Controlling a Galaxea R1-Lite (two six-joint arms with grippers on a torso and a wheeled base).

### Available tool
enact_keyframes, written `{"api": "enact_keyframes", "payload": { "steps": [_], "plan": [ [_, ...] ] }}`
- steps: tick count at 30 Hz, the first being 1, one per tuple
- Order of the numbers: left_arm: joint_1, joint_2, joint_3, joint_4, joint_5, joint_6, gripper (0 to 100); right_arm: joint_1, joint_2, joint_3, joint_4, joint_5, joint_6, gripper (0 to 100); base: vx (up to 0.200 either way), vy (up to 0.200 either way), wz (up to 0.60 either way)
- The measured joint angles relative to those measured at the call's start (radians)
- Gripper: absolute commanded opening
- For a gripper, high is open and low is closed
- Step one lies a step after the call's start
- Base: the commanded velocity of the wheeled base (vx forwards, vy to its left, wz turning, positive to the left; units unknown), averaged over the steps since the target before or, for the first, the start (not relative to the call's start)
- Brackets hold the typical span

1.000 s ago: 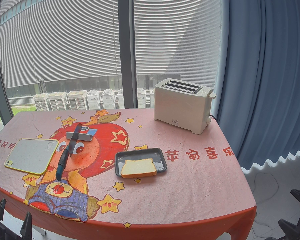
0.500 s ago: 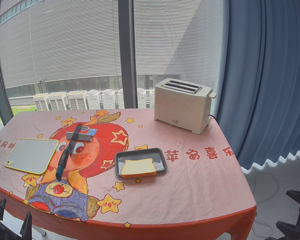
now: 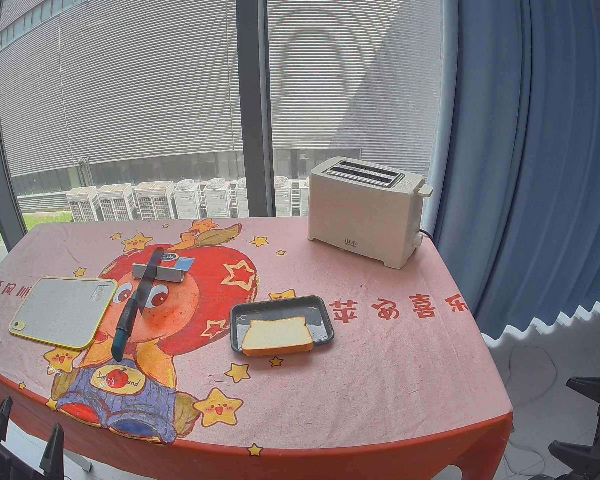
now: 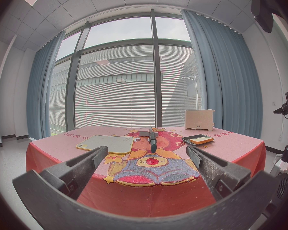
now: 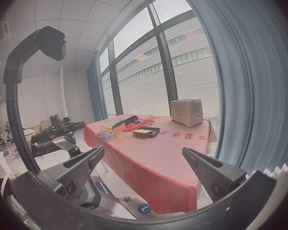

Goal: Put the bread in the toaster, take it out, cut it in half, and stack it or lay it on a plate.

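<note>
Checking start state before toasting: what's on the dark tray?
One slice of bread lies flat on the dark tray, toward its near edge. The tray floor under the slice is covered and cannot be checked.

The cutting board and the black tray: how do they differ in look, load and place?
The cutting board is pale grey with a yellow-green edge; the tray is black. The cutting board is bare; the tray holds the bread slice. The cutting board lies at the table's left, the tray near its middle. Both are rounded rectangles lying flat.
</note>
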Motion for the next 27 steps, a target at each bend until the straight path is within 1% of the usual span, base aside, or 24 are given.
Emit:
{"api": "enact_keyframes", "payload": {
  "steps": [7,13,21,27],
  "plan": [
    [0.000,0.000,0.000,0.000,0.000,0.000,100,0.064,0.044,-0.001,0.000,-0.004,-0.001,100,0.000,0.000,0.00],
    [0.000,0.000,0.000,0.000,0.000,0.000,100,0.094,0.076,-0.006,-0.015,-0.004,-0.001,100,0.000,0.000,0.00],
    [0.000,0.000,0.000,0.000,0.000,0.000,100,0.115,0.136,-0.001,-0.087,-0.004,0.000,100,0.000,0.000,0.00],
    [0.000,0.000,0.000,0.000,0.000,0.000,100,0.144,0.195,-0.003,-0.146,-0.006,0.001,100,0.000,0.000,0.00]
  ]
}}
